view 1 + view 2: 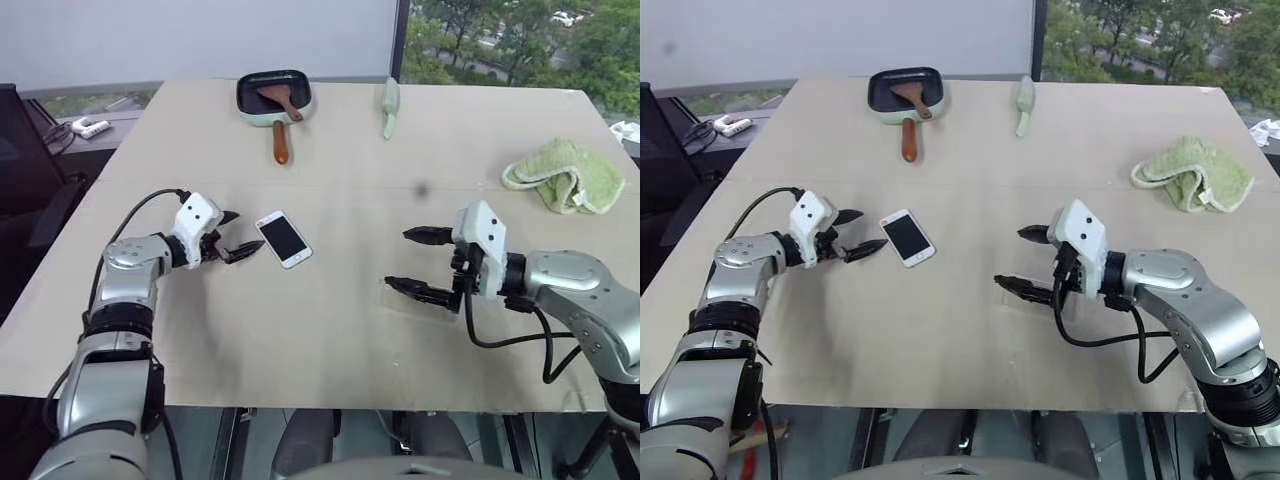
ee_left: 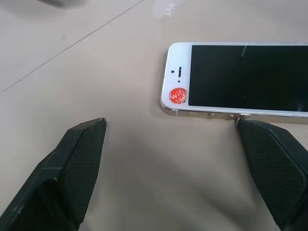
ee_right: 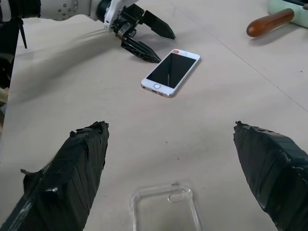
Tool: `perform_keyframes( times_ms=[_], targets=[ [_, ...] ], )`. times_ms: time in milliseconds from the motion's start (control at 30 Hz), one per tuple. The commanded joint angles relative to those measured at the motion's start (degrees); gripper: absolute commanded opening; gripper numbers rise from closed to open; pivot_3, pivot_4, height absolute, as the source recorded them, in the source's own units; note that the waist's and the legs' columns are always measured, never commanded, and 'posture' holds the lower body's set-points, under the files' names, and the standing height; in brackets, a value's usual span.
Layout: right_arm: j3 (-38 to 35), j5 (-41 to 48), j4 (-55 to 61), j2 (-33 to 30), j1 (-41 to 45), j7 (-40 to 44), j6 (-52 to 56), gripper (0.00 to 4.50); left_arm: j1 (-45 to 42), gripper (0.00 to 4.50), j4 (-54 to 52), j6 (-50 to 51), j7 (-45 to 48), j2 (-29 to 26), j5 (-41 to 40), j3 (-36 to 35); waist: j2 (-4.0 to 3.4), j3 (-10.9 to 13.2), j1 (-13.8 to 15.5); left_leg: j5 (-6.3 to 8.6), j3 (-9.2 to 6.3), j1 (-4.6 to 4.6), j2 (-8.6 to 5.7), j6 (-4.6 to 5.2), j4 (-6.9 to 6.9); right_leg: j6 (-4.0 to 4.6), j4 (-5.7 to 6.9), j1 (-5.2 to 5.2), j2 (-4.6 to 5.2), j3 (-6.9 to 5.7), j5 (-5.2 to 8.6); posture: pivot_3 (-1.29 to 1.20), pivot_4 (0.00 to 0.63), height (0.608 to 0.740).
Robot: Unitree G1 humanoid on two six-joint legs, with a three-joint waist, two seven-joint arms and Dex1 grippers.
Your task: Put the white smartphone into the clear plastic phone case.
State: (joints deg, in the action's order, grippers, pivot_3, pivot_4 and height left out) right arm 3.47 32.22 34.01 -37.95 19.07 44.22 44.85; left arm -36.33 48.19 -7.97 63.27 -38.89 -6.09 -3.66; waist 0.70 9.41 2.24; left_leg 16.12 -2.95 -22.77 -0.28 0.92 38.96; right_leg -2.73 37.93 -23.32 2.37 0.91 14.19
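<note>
Beige table, window behind, white smartphone, green cloth

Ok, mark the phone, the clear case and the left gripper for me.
white smartphone (image 1: pixel 283 239), left eye view, middle of its black screen.
clear plastic phone case (image 3: pixel 166 211), right wrist view, its flat back panel.
left gripper (image 1: pixel 236 234), left eye view, gap between its open fingers.

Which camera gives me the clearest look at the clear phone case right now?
The right wrist view: the clear plastic phone case lies flat on the table between the open right gripper fingers, outline and camera cutout plain. In the eye views it is a faint glossy patch under that gripper.
</note>
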Motion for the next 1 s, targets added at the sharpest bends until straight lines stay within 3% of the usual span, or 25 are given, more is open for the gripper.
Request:
perform_keyframes(
  times_ms=[33, 233, 733, 1000],
  targets=[
    [-2.04, 1.28, 2.63, -0.75, 0.01, -0.80, 0.08, 4.42, 4.87, 4.50, -10.87, 5.98, 8.93, 2.41, -2.21, 5.26, -0.01, 0.00, -0.10, 0.00, -0.08, 0.00, 0.00, 0.01, 0.00, -0.01, -0.02, 0.00, 0.07, 0.03, 0.00, 0.00, 0.150, 0.740],
    [-1.72, 1.93, 2.91, -0.44, 0.56, -1.85, 0.57, 4.42, 7.15, 4.50, -20.32, 12.05, 9.23, 3.97, -2.52, 7.79, -0.01, 0.00, -0.26, 0.01, -0.23, -0.01, -0.18, 0.03, 0.02, -0.13, 0.01, -0.01, 0.28, -0.02, 0.07, 0.00, 0.150, 0.740],
    [-2.51, 2.92, 3.89, -0.89, 0.11, -4.34, 1.48, 4.42, 6.18, 4.50, -28.03, 17.67, 1.64, 16.23, -1.62, 11.45, -0.03, -0.01, -0.09, -0.01, -0.67, 0.03, -0.51, 0.08, 0.27, -0.21, -0.01, 0.36, 0.46, -0.33, 0.10, 0.00, 0.150, 0.740],
    [-2.59, 3.38, 3.86, -1.50, -0.07, -5.00, 1.39, 4.42, 5.52, 4.50, -28.71, 18.12, -8.03, 22.90, 0.20, 12.40, -0.03, -0.01, -0.25, -0.02, -0.73, 0.05, -0.51, 0.07, 0.25, -0.21, 0.02, 0.35, 0.42, -0.38, 0.10, 0.00, 0.150, 0.740]
  ],
)
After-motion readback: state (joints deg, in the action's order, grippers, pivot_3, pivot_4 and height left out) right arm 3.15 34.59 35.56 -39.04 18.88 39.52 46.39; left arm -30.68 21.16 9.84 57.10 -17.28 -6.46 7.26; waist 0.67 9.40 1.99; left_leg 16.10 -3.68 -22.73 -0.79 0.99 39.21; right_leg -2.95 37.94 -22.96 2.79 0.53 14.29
